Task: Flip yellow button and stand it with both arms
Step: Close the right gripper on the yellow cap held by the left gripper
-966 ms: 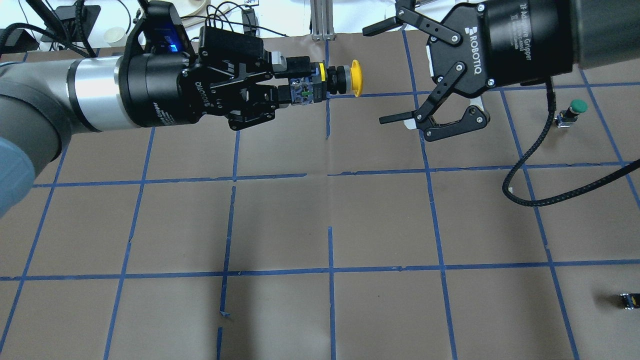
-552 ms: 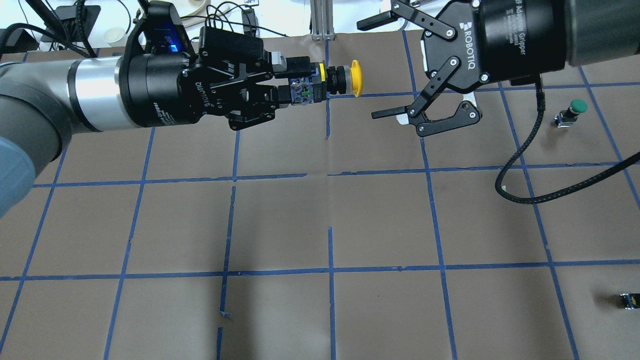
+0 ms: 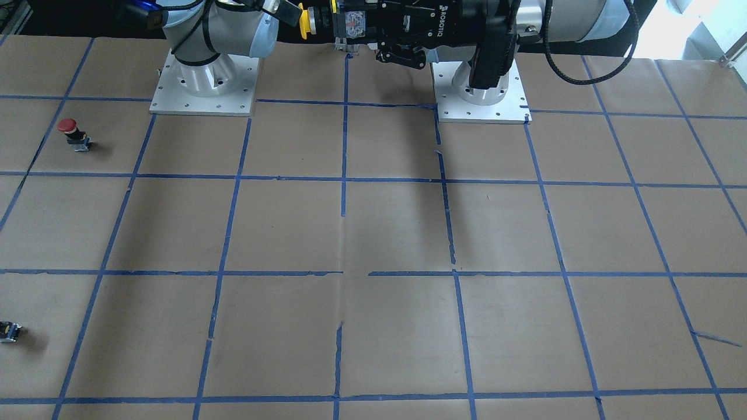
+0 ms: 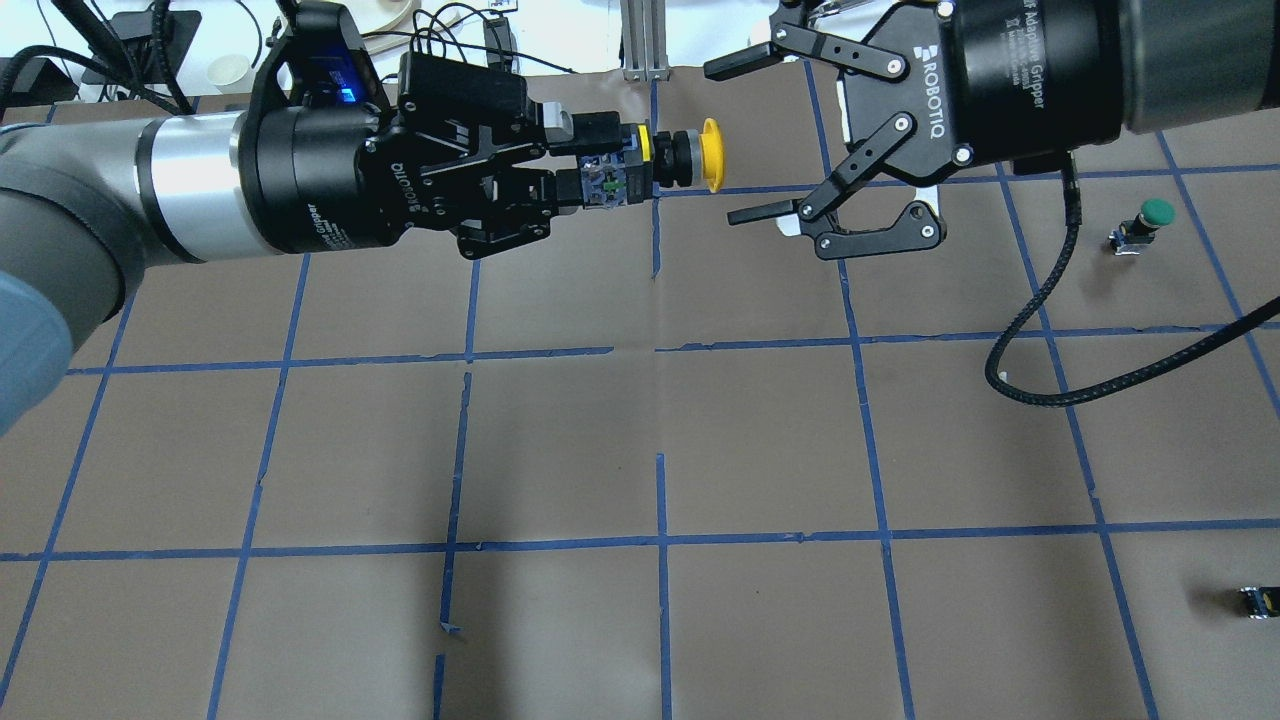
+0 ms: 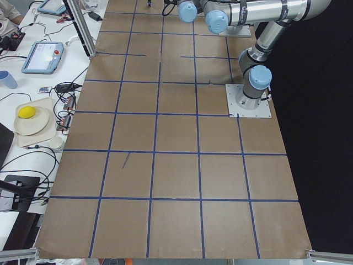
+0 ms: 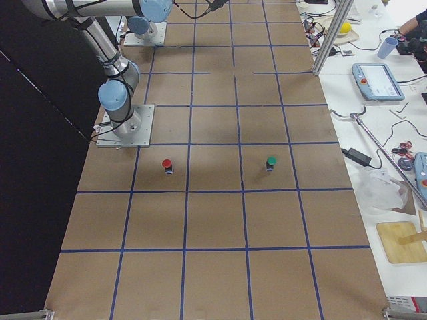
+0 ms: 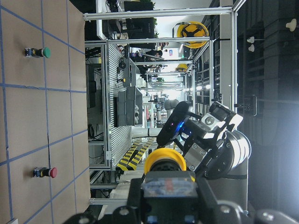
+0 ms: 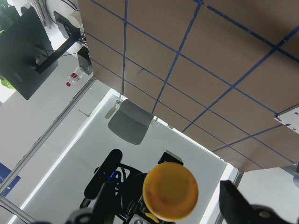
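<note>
1. The left arm reaches in from the side. The left jaws are shut tight on the black-and-grey body of the yellow button.
2. The yellow button is up in the air above the brown surface. It lies sideways, and its yellow cap points at the right jaws.
3. The left jaws and the button are in the same spot as a second ago. They have not moved.
4. The right arm has slid closer to the button. The right jaws are wide open and hold nothing.
5. The tips of the right jaws are now near the cap, with a gap left. A second ago they were farther off.
6. A green button and a red button sit on the surface, well apart from the jaws.
</note>
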